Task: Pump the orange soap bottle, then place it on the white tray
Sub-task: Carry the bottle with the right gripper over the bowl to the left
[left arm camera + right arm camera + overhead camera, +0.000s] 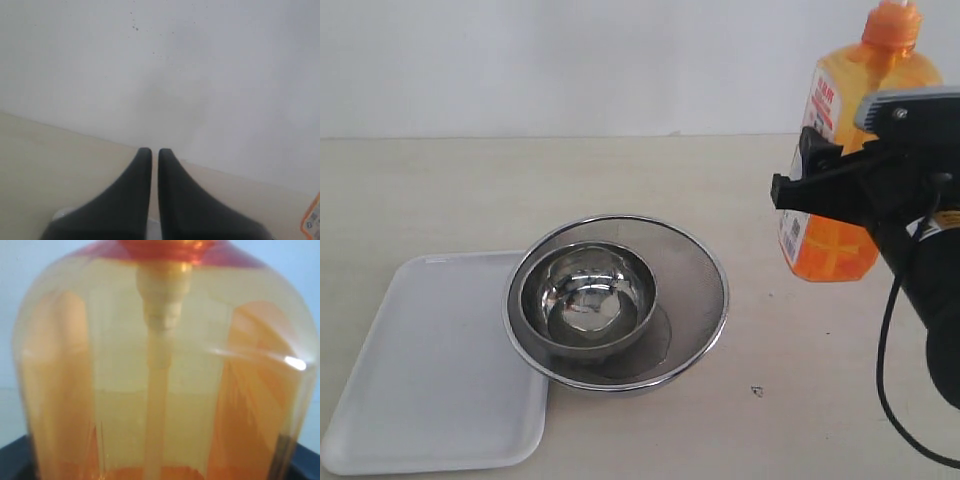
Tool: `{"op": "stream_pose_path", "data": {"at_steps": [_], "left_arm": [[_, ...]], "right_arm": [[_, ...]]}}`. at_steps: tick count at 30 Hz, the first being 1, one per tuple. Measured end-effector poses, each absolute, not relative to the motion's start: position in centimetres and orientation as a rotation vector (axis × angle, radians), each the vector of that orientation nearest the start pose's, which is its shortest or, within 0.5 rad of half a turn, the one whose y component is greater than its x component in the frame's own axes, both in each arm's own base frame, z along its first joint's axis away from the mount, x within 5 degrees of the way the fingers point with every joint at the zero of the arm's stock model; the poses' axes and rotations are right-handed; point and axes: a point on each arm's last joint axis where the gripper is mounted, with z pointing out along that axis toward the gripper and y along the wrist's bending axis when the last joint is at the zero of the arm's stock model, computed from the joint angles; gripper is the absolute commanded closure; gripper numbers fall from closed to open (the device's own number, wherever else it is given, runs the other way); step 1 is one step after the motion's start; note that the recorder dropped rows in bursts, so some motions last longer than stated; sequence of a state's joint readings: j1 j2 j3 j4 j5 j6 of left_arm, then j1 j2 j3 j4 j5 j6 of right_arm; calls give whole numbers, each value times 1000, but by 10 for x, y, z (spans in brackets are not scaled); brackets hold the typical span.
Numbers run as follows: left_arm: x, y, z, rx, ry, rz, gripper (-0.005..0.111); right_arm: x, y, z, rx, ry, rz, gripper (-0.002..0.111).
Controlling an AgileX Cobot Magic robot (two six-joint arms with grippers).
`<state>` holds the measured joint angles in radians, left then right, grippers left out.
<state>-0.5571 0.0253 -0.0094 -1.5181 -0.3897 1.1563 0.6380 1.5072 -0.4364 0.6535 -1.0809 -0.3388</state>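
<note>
If swung low toward the flat white rectangular plastic tray, could have clipped the round steel mesh strainer overlapping it. Gripped the tall translucent orange soap bottle, far right, in right gripper, with left gripper pressed together, empty.

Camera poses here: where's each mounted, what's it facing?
Exterior: off the arms, looking down on white tray, strainer and orange soap bottle; right end effector grips it.
Left wrist: left arm, faces the wall; shut left end effector shows.
Right wrist: right arm, bottle fills it; its end effector barely shows.
Shared: bottle, in exterior and right wrist.
</note>
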Motion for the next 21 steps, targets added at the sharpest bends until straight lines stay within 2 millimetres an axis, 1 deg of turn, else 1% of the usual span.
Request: {"op": "stream_pose_path", "data": {"at_steps": [4,6,9,13,17,21], "left_arm": [[62,5,215,-207,1504,-428,102],[62,6,214,-220,1507,-422,102],[63,8,214,-228,1508,-406,102],[63,12,213,-252,1512,-364,102],[63,14,212,-276,1518,-341,102],[63,17,209,-305,1544,-317,102]], "right_arm": [[223,118,231,-73,1497,127,109],[215,125,240,-99,1464,168,109],[202,142,254,-167,1409,229,109],[187,175,277,-248,1336,323,109],[177,205,302,-276,1287,413,109],[169,236,320,-308,1243,482,109]]}}
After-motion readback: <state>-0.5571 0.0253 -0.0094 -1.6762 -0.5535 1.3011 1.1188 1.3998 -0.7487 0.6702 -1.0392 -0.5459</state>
